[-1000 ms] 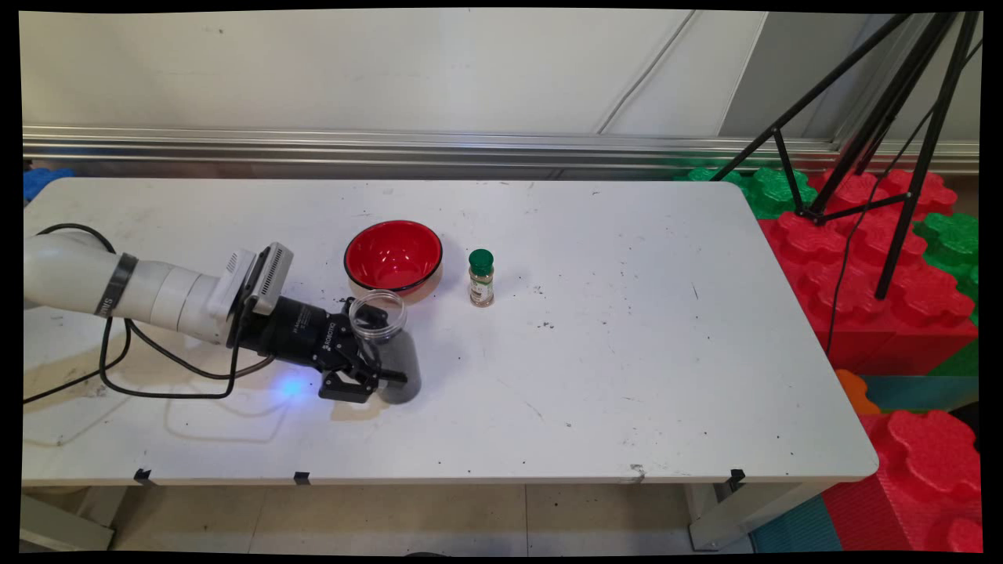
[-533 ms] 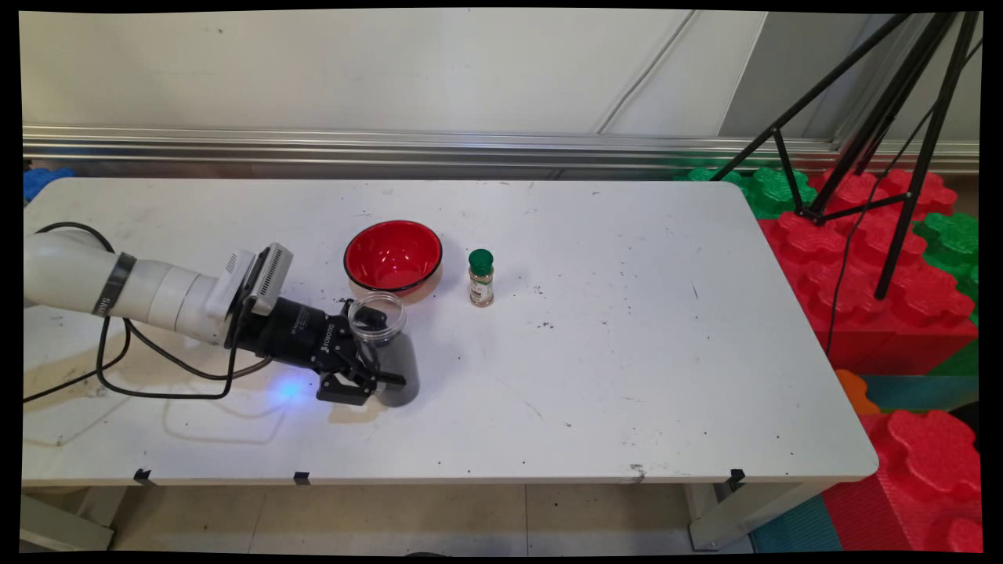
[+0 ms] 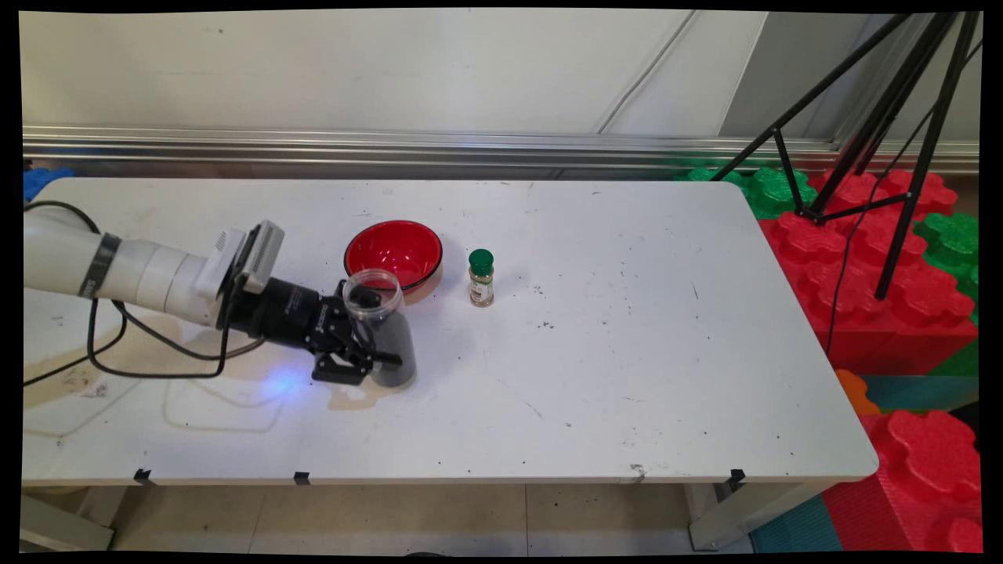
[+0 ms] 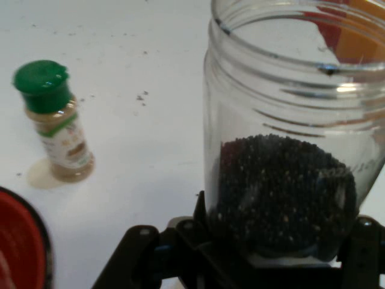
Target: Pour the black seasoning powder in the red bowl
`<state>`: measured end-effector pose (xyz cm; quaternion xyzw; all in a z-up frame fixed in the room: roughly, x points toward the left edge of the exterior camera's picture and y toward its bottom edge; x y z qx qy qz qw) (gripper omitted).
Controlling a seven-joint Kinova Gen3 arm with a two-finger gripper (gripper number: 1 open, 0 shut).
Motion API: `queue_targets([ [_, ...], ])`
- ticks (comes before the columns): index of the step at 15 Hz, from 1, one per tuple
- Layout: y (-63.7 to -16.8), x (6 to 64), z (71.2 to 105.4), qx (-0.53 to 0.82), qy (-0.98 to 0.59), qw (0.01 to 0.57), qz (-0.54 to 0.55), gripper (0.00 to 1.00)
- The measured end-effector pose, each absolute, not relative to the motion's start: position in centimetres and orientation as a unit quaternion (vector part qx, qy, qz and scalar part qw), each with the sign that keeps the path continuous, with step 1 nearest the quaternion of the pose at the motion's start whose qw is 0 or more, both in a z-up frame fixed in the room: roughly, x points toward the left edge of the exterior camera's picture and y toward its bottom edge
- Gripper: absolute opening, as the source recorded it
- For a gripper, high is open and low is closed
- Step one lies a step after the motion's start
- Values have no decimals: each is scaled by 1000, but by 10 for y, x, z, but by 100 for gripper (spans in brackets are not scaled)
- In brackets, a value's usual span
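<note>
My gripper (image 3: 374, 348) is shut on an open clear jar (image 3: 384, 329) partly filled with small black grains, holding it upright just above the table (image 3: 627, 376). In the hand view the jar (image 4: 289, 156) fills the right side, gripped low between the black fingers (image 4: 198, 217). A red bowl (image 3: 393, 254) stands just behind the jar; its rim (image 4: 24, 241) shows at the hand view's lower left. A small spice bottle with a green cap (image 3: 480, 277) stands to the bowl's right, upright (image 4: 54, 120).
A black tripod (image 3: 885, 117) stands on red and green foam blocks (image 3: 885, 258) beyond the table's right end. Black cables (image 3: 125, 352) hang from the arm over the table's left part.
The gripper has lifted the jar off the table and carried it slightly back and left, toward the red bowl. Bowl and spice bottle have not moved.
</note>
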<state>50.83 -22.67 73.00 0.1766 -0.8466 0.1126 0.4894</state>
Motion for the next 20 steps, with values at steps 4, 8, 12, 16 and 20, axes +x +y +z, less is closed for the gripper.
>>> queue_targets([
  [4, -238, 513, 747, 185, -846, 483, 130, 0],
  [8, -252, 516, 764, 189, -845, 479, 147, 0],
  [12, -270, 521, 783, 189, -843, 476, 165, 0],
  [16, -285, 524, 800, 187, -842, 472, 180, 0],
  [20, -307, 529, 819, 180, -842, 466, 203, 0],
])
